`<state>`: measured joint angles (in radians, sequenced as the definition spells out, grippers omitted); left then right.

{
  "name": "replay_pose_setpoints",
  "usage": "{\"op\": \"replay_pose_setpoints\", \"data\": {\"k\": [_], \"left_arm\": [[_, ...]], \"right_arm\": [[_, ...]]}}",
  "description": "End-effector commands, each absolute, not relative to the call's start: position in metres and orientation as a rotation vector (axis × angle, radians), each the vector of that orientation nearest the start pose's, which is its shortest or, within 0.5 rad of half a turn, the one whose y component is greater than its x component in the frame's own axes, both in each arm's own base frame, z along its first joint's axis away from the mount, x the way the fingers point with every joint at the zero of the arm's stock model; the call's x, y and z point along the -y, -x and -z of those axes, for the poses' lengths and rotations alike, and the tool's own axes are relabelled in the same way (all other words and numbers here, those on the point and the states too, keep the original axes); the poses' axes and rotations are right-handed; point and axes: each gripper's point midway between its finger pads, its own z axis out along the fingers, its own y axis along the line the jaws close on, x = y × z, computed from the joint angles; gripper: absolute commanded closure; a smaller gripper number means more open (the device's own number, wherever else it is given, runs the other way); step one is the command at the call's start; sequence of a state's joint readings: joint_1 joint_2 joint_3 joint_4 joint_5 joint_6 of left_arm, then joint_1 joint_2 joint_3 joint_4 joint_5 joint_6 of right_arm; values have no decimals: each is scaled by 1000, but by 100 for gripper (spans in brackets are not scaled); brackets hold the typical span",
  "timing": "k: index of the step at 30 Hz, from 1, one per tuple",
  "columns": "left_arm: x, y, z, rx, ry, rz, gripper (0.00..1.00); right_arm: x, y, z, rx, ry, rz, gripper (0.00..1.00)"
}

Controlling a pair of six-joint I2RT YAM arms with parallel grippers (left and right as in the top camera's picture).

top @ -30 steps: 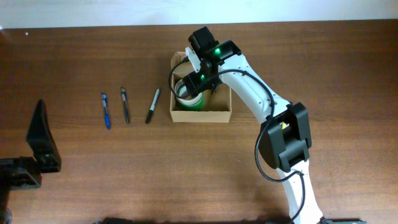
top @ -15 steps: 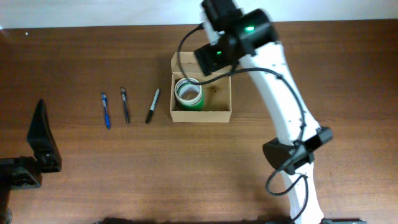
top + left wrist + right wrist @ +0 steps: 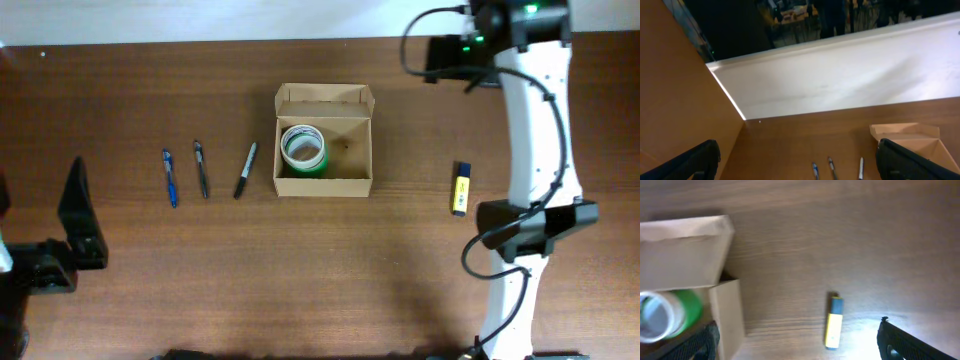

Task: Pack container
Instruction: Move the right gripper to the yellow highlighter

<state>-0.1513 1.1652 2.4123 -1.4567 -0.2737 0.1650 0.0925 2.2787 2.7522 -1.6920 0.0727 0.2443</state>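
Observation:
The container (image 3: 323, 178) is a tan cardboard box, open, with its flap lid up at the back. A green tape roll (image 3: 302, 148) lies in its left half. My right gripper (image 3: 448, 57) is open and empty, high above the table to the right of the box. In the right wrist view, my right gripper (image 3: 797, 342) looks down on the box (image 3: 690, 250), the roll (image 3: 667, 312) and a yellow-and-blue marker (image 3: 833, 321). My left gripper (image 3: 80, 228) is open and empty at the table's front left. It also shows open in the left wrist view (image 3: 800, 167).
Three pens lie left of the box: a blue one (image 3: 169, 177), a dark one (image 3: 201, 168) and a black marker (image 3: 245, 169). They also show in the left wrist view (image 3: 831, 167). The yellow-and-blue marker (image 3: 460, 188) lies right of the box.
My right gripper let go of the green tape roll in the box, rose and swung away to the right. The yellow-and-blue marker came into sight. The left arm shifted slightly.

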Motion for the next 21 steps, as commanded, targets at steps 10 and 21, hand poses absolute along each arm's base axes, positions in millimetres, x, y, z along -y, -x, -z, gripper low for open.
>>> {"op": "replay_pose_setpoints", "data": {"k": [10,21], "left_arm": [[-17,-188,-545,-1828,-111,-261,1],[-17,-189,-544,-1832,-112,-261,1]], "right_arm": [[-2,-402,-125,-3278,-321,-17,0],[-24,-351,-86,-3509,-389,-210,1]]}}
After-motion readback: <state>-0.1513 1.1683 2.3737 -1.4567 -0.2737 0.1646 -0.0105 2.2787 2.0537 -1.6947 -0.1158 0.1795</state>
